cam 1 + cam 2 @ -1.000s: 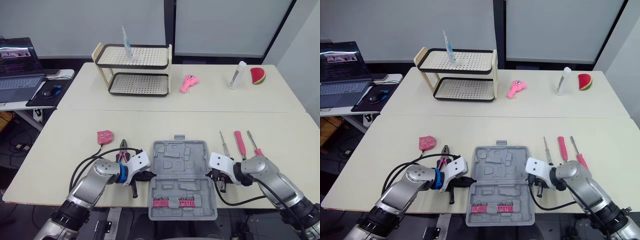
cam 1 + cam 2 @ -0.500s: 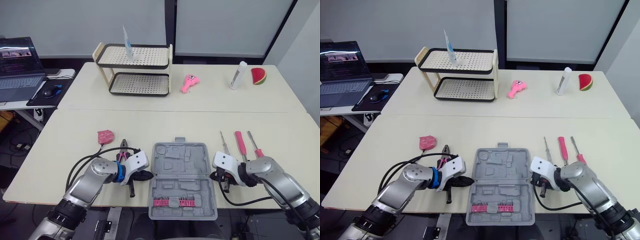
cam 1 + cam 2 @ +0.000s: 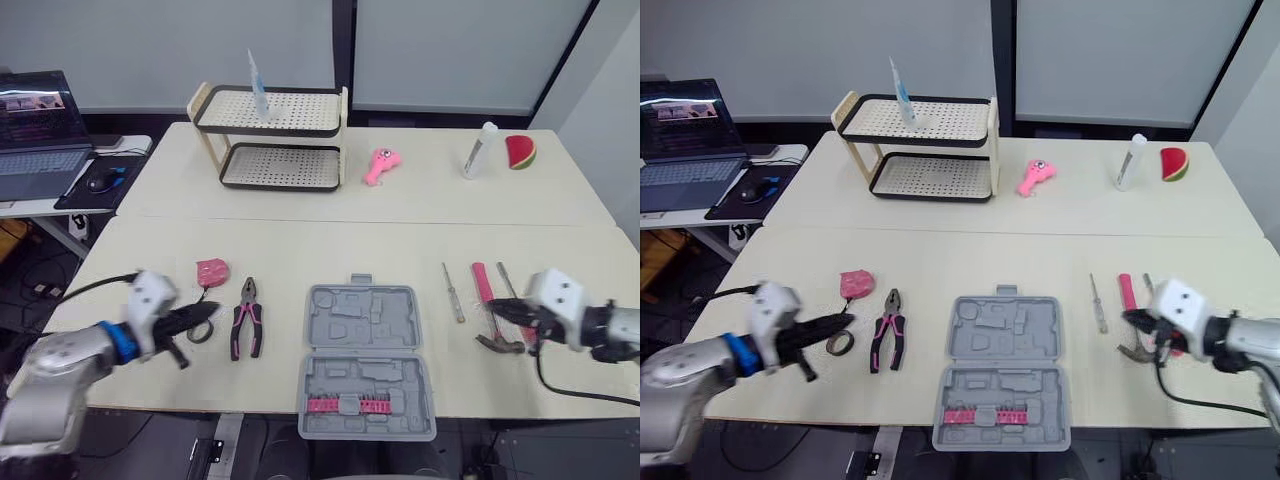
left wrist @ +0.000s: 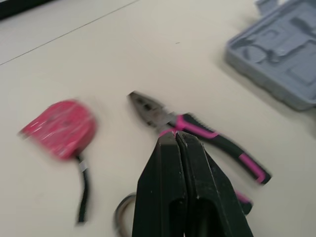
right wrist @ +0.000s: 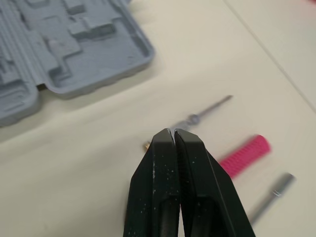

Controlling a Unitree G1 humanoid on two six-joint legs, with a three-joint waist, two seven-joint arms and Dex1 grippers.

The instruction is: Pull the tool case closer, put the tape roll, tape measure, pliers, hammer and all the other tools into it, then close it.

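Tool case (image 3: pixel 366 360) lies open on the bench (image 3: pixel 300 250), between both end effectors, well apart from each. Left end effector (image 3: pixel 207 311), clenched and empty, hovers at the tape roll (image 3: pixel 840 342), beside the pliers (image 3: pixel 247 322). Right end effector (image 3: pixel 494 307), clenched and empty, is near the hammer (image 3: pixel 497 343).

An open grey tool case (image 3: pixel 1005 345) lies near the front edge of the table (image 3: pixel 970 262), with a row of pink bits (image 3: pixel 977 415) in its near half. Left of it lie pink-handled pliers (image 3: pixel 887 329), a tape roll (image 3: pixel 840 343) and a pink tape measure (image 3: pixel 854 283). The left gripper (image 3: pixel 845 322) hangs beside the roll, fingers together. To the right lie a thin screwdriver (image 3: pixel 1098 303), a pink-handled tool (image 3: pixel 1127 290) and a hammer (image 3: pixel 1132 351), with the right gripper (image 3: pixel 1132 317) close to the hammer's head. A 2-tier rack (image 3: pixel 920 145) stands on the far table.
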